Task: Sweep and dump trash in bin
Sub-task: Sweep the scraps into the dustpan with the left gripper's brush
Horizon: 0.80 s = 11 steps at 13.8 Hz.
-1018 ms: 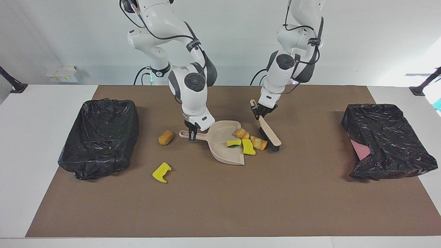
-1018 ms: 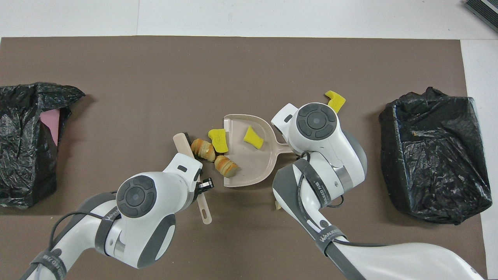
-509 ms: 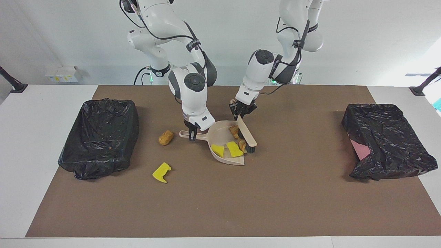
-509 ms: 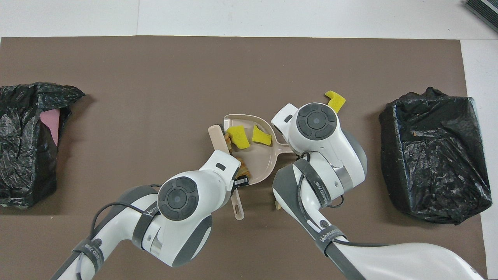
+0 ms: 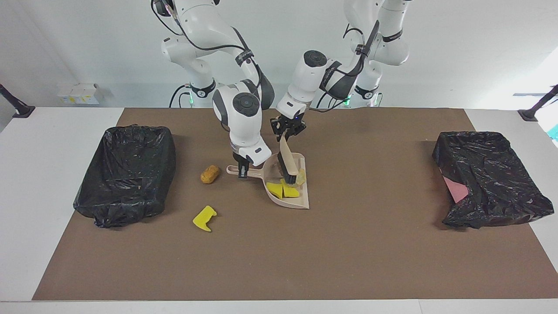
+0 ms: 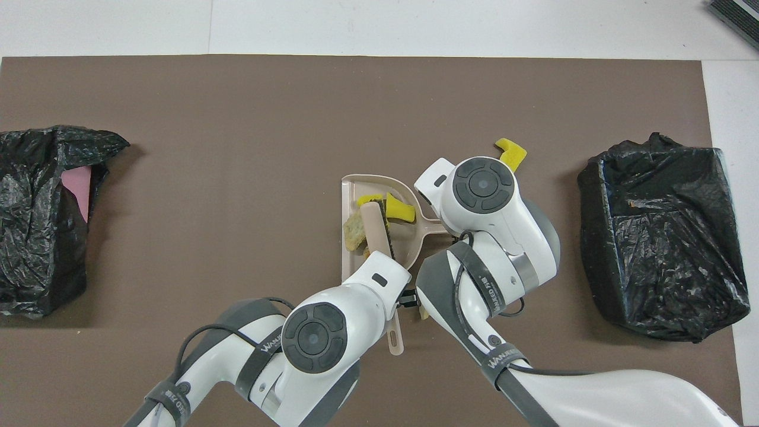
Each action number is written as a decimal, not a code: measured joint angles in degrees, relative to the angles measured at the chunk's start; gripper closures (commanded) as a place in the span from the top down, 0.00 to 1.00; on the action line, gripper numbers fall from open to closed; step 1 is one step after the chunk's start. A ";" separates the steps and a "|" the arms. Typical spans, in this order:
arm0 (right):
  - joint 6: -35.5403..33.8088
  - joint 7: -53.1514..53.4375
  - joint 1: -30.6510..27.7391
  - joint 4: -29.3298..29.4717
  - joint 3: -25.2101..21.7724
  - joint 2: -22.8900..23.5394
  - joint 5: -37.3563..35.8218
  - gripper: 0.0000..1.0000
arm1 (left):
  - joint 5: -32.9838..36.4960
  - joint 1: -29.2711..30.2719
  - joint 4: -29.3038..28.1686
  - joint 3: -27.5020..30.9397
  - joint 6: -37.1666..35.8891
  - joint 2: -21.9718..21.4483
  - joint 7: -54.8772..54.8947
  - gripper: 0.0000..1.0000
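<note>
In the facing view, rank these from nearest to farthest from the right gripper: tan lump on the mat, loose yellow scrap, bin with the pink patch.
Measured from the right gripper, shut on the dustpan handle:
1. Tan lump, on the mat beside the handle.
2. Loose yellow scrap, farther from the robots than the lump.
3. Bin with the pink patch, at the left arm's end of the table.

White table (image 5: 52,131); brown mat (image 5: 348,244) bears two black-lined bins (image 5: 126,174), dustpan (image 5: 301,201), two loose scraps (image 5: 205,218).
</note>
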 measured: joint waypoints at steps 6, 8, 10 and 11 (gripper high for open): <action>0.00 -0.88 -0.52 0.34 -0.13 -0.01 0.00 0.00 | 0.00 3.01 1.53 1.13 -3.41 -2.19 0.01 0.00; 0.00 -2.24 -1.56 0.70 -0.18 -0.02 0.00 0.00 | 0.00 4.86 1.81 1.26 -8.55 -4.57 0.02 0.00; 0.00 -2.71 -2.72 1.24 -0.26 -0.10 -0.01 0.00 | 0.01 6.14 1.78 1.49 -14.30 -6.40 0.08 0.00; -0.01 -2.94 -3.43 1.43 -0.26 -0.30 0.00 0.00 | 0.01 6.66 1.68 1.50 -16.64 -6.95 0.08 0.00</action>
